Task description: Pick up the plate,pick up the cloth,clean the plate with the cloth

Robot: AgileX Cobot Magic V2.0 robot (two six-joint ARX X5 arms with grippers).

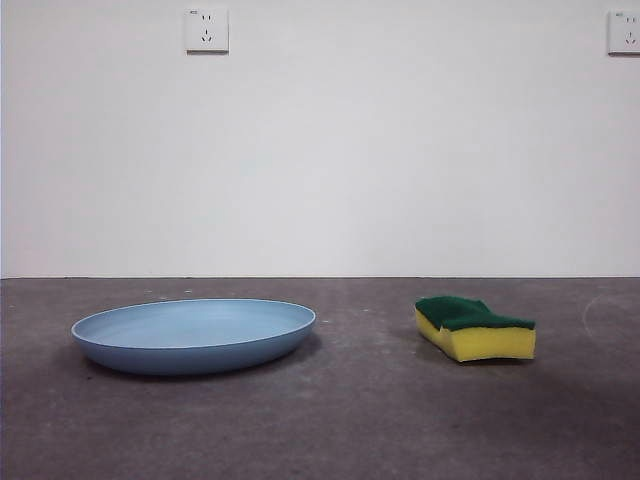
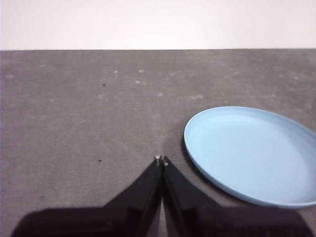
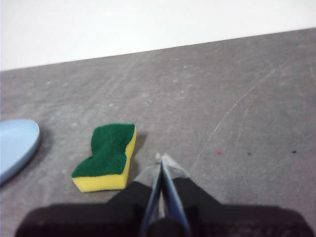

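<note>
Resting flat on the dark grey, speckled bench, the large, shallow, round light-blue plate sits toward the left of the front view, its smooth matte inside bare. Well apart from it, to the right in that view, lies the small rectangular cloth, a sponge block of yellow foam with a dark green scouring layer on top and wavy sides; it too lies flat on the bench. Neither arm shows in the front view. The left pincer hangs above the bench just beside the plate's rim, its two black jaws pressed together at the tips and holding nothing. The right pincer likewise has its jaws closed tip to tip and empty, poised above the bench near the cloth, whose green face is up, with the plate's edge visible beyond it. A white wall with two sockets stands behind the bench.
</note>
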